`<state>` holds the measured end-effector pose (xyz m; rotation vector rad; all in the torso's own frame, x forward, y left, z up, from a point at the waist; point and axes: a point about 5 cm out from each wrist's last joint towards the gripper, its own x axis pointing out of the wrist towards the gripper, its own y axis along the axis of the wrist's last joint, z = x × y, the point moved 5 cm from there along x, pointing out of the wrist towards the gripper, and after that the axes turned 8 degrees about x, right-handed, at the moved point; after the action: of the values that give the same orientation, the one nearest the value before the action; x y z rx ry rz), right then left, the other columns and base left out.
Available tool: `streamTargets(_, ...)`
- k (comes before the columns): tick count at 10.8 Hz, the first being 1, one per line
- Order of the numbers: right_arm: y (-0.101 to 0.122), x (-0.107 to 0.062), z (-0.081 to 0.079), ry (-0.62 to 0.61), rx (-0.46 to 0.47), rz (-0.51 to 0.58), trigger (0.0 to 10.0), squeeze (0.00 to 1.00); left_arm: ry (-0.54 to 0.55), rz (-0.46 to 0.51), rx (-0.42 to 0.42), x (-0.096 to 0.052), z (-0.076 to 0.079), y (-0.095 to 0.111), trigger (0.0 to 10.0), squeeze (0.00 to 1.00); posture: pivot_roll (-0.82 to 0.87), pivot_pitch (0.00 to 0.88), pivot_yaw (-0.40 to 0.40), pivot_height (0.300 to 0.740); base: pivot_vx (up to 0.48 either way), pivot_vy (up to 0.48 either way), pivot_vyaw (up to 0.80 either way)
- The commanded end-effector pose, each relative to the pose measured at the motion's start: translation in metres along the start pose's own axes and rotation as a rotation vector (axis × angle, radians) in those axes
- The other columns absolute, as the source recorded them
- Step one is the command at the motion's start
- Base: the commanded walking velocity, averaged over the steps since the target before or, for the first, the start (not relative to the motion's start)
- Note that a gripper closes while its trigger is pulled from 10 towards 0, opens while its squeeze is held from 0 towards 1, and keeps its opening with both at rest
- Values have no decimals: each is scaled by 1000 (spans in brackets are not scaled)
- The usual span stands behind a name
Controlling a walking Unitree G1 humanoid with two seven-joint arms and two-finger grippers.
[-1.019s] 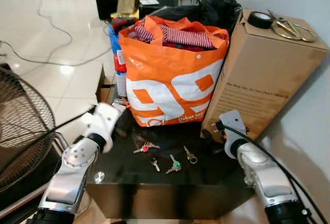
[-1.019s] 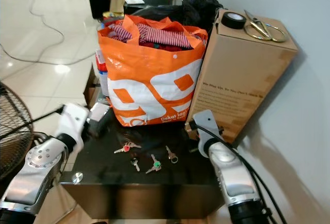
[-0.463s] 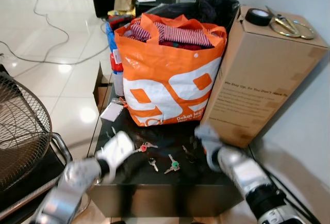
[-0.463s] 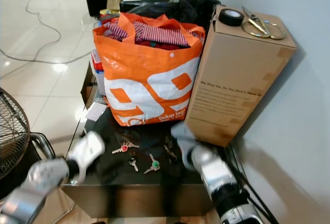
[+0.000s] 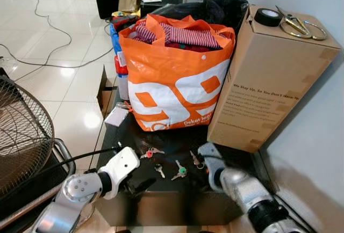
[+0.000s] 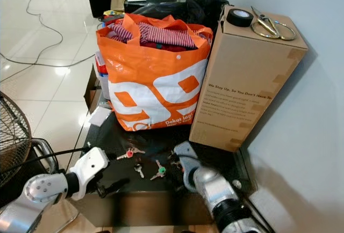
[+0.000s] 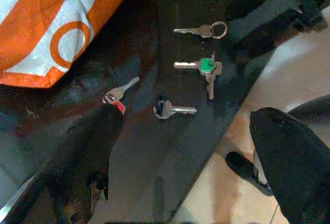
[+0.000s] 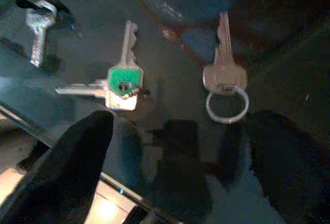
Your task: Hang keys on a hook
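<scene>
I see the orange bag (image 5: 177,77) and cardboard box (image 5: 271,77) crowding the black counter (image 5: 161,190). My right hand (image 8: 180,182) hovers spread open over the ringed key (image 8: 224,72) and green-tagged keys (image 8: 121,82); my left hand (image 7: 180,157), fingers also apart, waits near the red-tagged key (image 7: 116,96). I'm at the pickup: next, lower and pinch one key.

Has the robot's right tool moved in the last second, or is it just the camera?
Yes. A second ago it sat by the cardboard box's lower corner; now the right tool has come left and toward the robot, fingers open, over the key with the ring.
</scene>
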<state>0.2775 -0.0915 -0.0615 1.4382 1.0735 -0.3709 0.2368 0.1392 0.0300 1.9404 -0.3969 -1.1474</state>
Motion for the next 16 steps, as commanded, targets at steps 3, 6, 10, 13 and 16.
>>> streamTargets(3,9,3,21,-139,176,78,6157,0,-40,-7,-4,-11,6,3,10000,0,-65,0,-62,740,0,0,0)
streamTargets(6,18,4,24,-143,270,140,7765,0,-76,-14,-15,-15,15,3,10000,0,-62,0,-63,740,0,0,0)
streamTargets(10,9,10,20,-163,306,116,235,0,-94,-22,-26,-17,16,3,10000,0,-45,0,-64,740,0,0,0)
streamTargets(13,1,13,16,-165,337,100,0,0,-103,-28,-25,-19,17,4,10000,0,-42,0,-61,740,0,0,0)
streamTargets(16,0,13,19,-175,355,105,0,0,-105,-24,-28,-18,19,6,10000,0,-42,0,-65,740,0,0,0)
